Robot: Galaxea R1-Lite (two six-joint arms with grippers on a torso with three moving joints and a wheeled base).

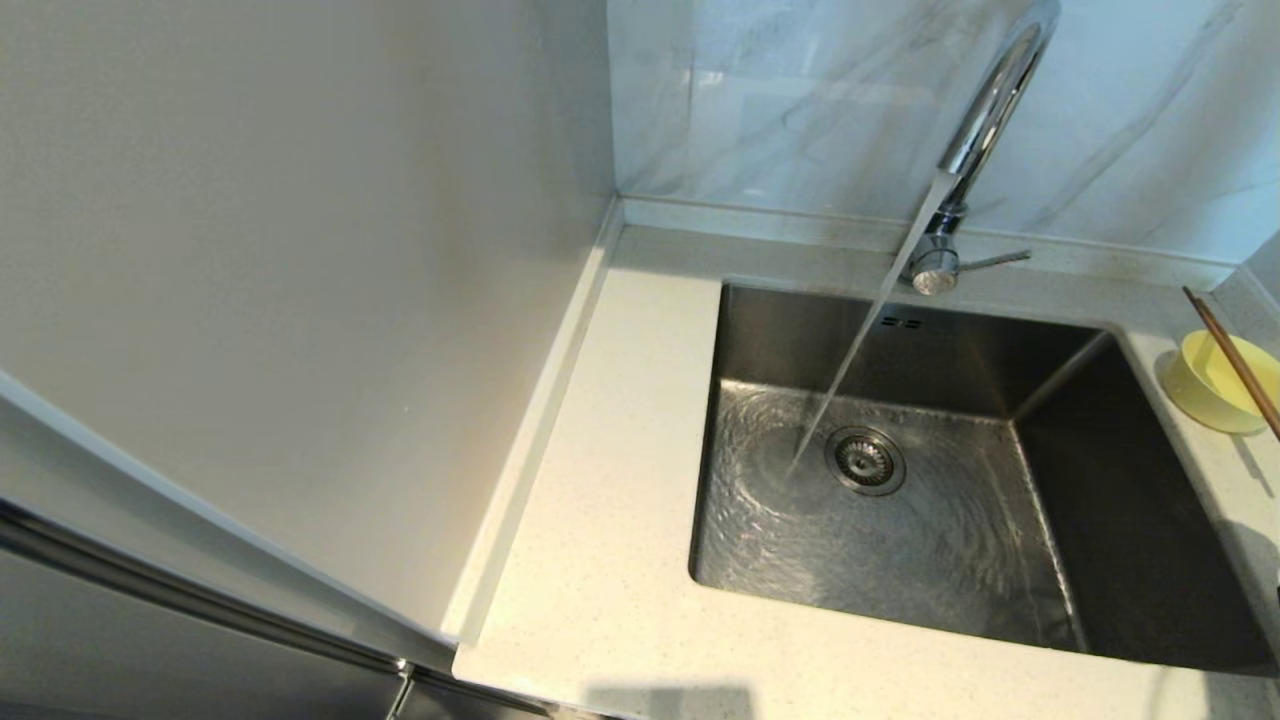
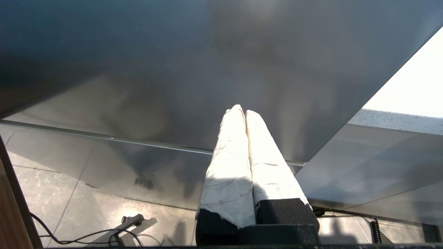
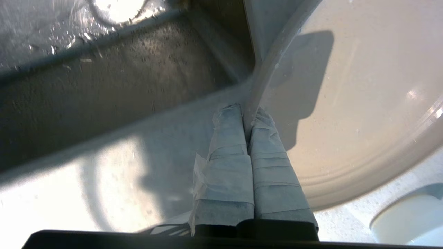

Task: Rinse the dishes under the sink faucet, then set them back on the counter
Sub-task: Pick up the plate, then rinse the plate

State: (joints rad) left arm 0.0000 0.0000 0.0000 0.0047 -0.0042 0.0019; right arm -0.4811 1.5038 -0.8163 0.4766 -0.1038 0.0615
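Observation:
The chrome faucet is running, and a water stream falls into the steel sink near the drain. On the counter at the far right, brown chopsticks rest across the pale yellow bowl. Neither gripper shows in the head view. In the right wrist view my right gripper is shut on the rim of the white plate, which sits by the sink's edge above the counter. My left gripper is shut and empty, away from the sink.
The faucet's thin lever points right. A grey wall panel borders the counter on the left and marble tiles stand behind it. A steel cabinet front fills the left wrist view, with cables on the floor.

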